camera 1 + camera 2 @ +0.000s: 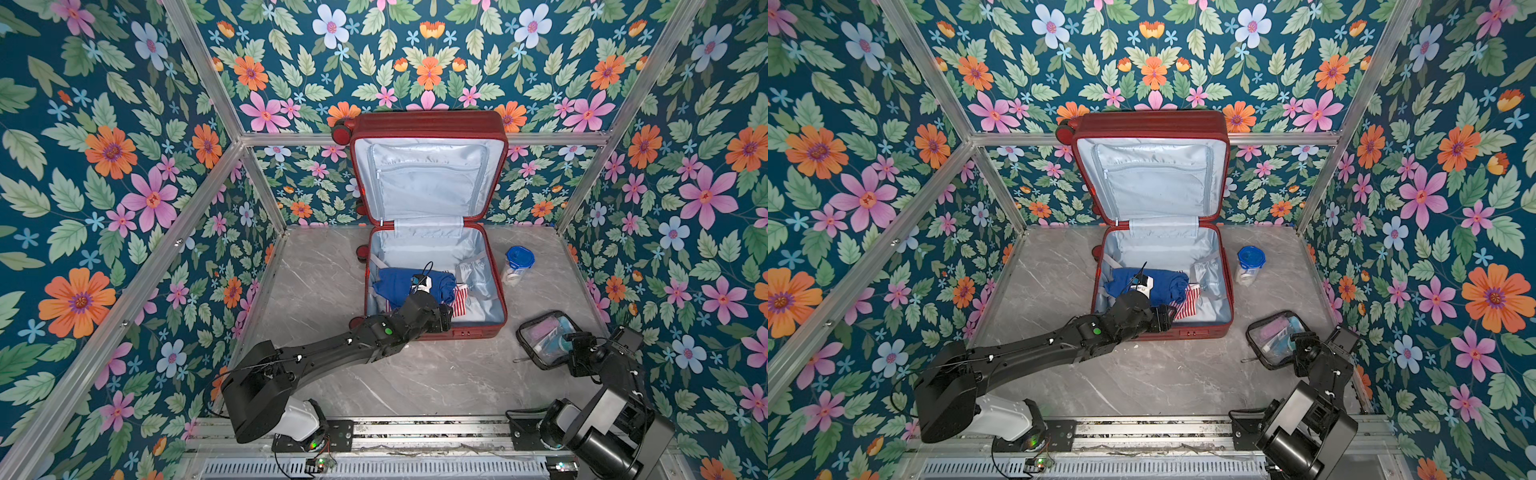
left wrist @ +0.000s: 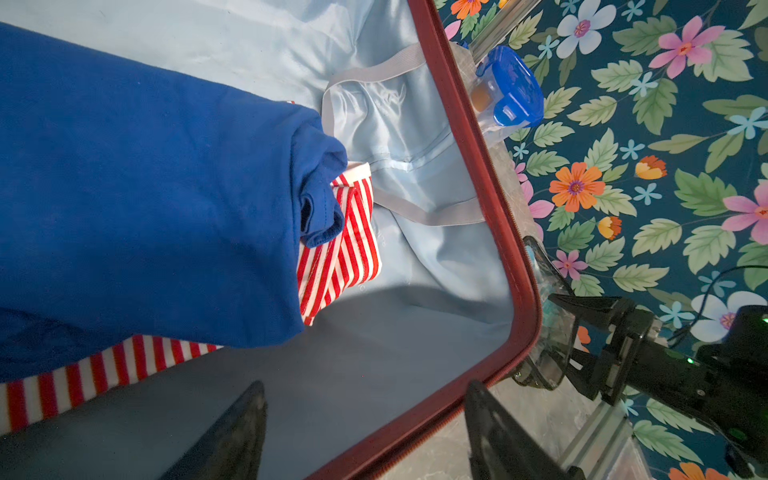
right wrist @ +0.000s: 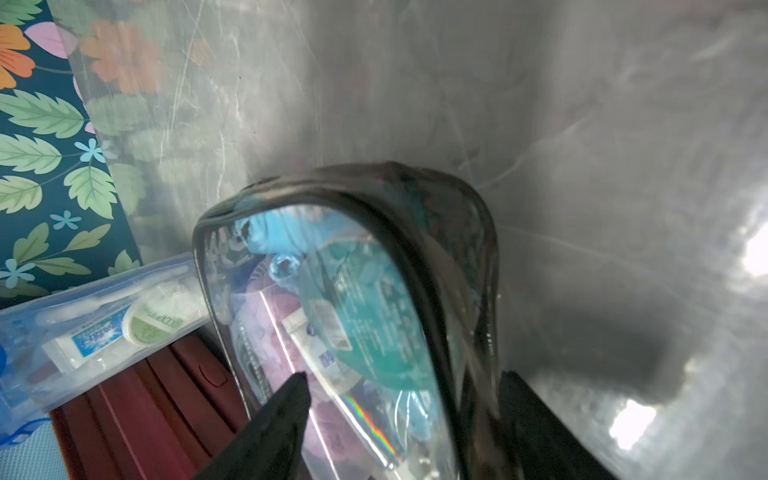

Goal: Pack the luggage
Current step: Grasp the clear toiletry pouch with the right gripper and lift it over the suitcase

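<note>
The left hand [image 2: 365, 386] hangs open over the front rim of the luggage [image 1: 432, 122]. The right hand [image 3: 403, 376] is closing on a clear toiletry pouch [image 3: 353, 291] nearby.

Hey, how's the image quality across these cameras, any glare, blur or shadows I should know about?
Right wrist view: tabletop smeared and soft, with white glare patches and a dark shadow beside the clear pouch. Left wrist view: sharp, a shadow across the luggage lining. Both top views: evenly lit, crisp.
</note>
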You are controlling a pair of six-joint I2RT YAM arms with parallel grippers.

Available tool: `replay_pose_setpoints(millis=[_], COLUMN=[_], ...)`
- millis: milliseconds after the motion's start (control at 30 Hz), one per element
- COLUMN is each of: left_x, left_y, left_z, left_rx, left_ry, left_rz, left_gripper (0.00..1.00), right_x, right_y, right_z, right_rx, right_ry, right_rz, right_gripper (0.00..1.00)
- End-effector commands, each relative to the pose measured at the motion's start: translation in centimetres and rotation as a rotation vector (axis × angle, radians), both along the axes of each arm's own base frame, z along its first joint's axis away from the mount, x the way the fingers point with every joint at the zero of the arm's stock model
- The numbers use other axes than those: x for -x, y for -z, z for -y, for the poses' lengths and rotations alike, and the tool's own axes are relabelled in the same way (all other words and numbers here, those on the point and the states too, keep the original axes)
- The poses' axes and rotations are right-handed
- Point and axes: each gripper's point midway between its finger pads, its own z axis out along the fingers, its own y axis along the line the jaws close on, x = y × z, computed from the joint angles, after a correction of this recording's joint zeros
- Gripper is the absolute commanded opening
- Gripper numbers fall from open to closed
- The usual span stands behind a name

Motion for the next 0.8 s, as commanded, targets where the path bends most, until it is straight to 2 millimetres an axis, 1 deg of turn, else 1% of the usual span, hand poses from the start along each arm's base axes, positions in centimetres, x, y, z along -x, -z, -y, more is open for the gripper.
replay_pose_setpoints(millis=[0,100,267,367,433,567,667,767], left_x=[-0.2,-0.3,-0.7,-1.1,-1.3,-1.8,-2.4,-3.1], left_y=[-0.5,-0.4,-0.2,-0.2,-0.3,-0.7,-1.0,-1.4], left_z=[0.1,-0.2,-1.1,-1.6,-1.9,-2.5,-3.1,-3.7], left_rx=[0.015,0.017,0.037,0.049,0.053,0.06,0.072,0.092], left_ry=[-0.001,-0.009,-0.03,-0.04,-0.049,-0.056,-0.064,-0.076], left_rz=[0.013,0.008,-0.003,-0.011,-0.009,-0.008,-0.007,-0.012], left_gripper=[0.75,0.74,0.75,0.77,0.81,0.83,0.86,0.92], right_x=[-1.2,-1.5,-1.6,-1.7,-1.8,-2.2,-2.5,-2.8], right_y=[-0.4,-0.5,-1.2,-2.1,-3.1,-5.7,-8.4,-11.4], right_z=[0.4,0.5,0.7,0.7,0.7,0.6,0.4,0.1], right_rx=[0.005,0.014,0.049,0.067,0.085,0.118,0.136,0.155], right_ry=[-0.001,-0.009,-0.027,-0.04,-0.052,-0.068,-0.075,-0.08], right_rz=[0.061,0.081,0.1,0.108,0.123,0.181,0.233,0.298], right_gripper=[0.66,0.55,0.28,0.15,0.08,0.0,0.0,0.0])
